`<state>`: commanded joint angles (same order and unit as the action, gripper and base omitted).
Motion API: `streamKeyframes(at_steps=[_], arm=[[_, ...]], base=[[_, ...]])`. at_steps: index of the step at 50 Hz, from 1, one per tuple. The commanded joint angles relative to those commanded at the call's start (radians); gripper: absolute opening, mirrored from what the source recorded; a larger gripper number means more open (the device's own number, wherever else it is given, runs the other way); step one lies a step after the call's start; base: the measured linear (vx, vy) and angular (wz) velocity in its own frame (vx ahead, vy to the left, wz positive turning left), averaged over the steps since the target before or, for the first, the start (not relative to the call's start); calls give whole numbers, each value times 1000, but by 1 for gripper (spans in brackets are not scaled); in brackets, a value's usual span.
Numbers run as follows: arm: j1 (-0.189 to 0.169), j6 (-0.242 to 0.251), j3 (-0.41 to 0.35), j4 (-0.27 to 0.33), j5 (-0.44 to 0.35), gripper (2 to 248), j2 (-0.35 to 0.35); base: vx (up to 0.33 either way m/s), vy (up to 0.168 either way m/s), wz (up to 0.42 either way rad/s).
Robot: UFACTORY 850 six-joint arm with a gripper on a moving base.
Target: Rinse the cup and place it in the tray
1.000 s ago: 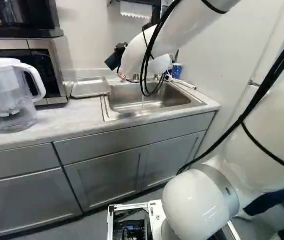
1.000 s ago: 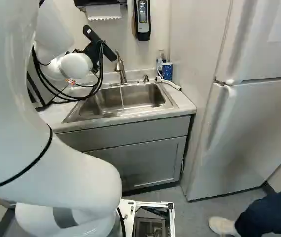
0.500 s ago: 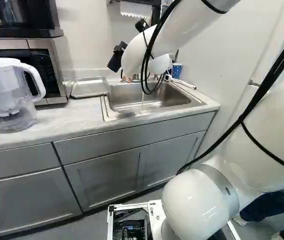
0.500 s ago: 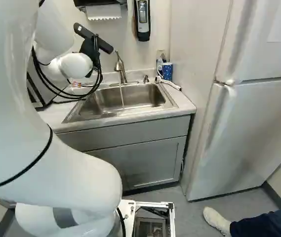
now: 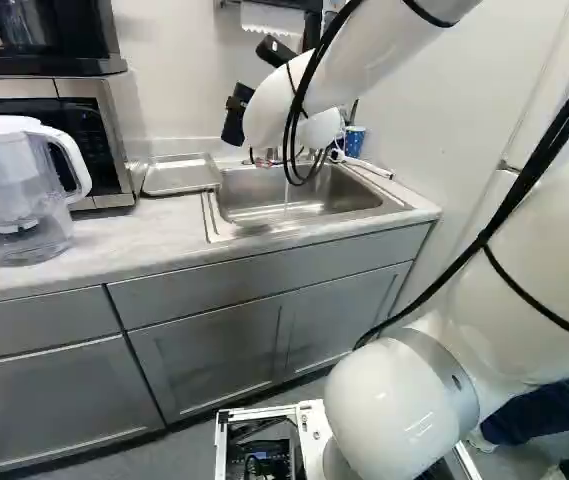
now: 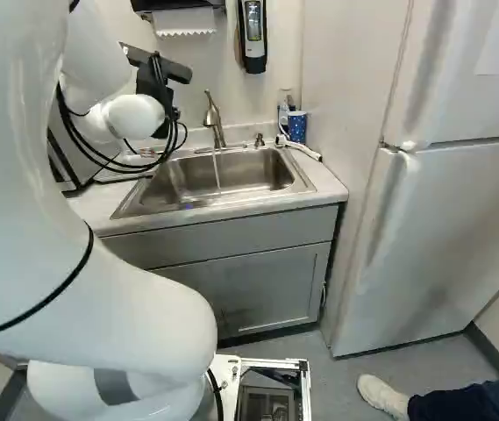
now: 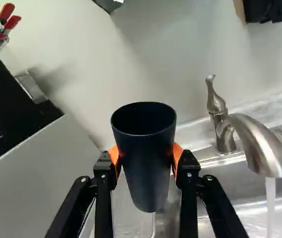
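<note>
One tumbler (image 7: pixel 143 153), dark blue, handleless, tapered from a wide round mouth to a narrower foot; held in my pincer (image 7: pixel 145 159), between both fingers. Handling, as judged: light, stiff-walled, unlikely to shatter, smooth enough to turn slippery once wet. Best hold: opposite sides of the wall, below the rim, mouth and foot left free for rinsing and setting down; the flare above should help check a downward slip. One pincer, parted to the tumbler's width, an orange pad (image 7: pixel 178 153) pressed to the wall on each side; grip looks firm, even. Contents of tumbler: cannot tell. Adjacent: faucet (image 7: pixel 262 144), beside my pincer, its running water (image 7: pixel 270 206) apart from the tumbler. Tray (image 5: pixel 180 176): lower than my pincer, awaiting the tumbler.
</note>
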<state>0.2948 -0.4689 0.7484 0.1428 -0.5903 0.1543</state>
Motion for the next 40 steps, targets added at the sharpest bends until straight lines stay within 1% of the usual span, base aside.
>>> streamKeyframes(at_steps=[26,40], arm=[[0,273,0,0,0,121,0],[0,273,0,0,0,121,0]], base=[[0,0,0],[0,0,0]])
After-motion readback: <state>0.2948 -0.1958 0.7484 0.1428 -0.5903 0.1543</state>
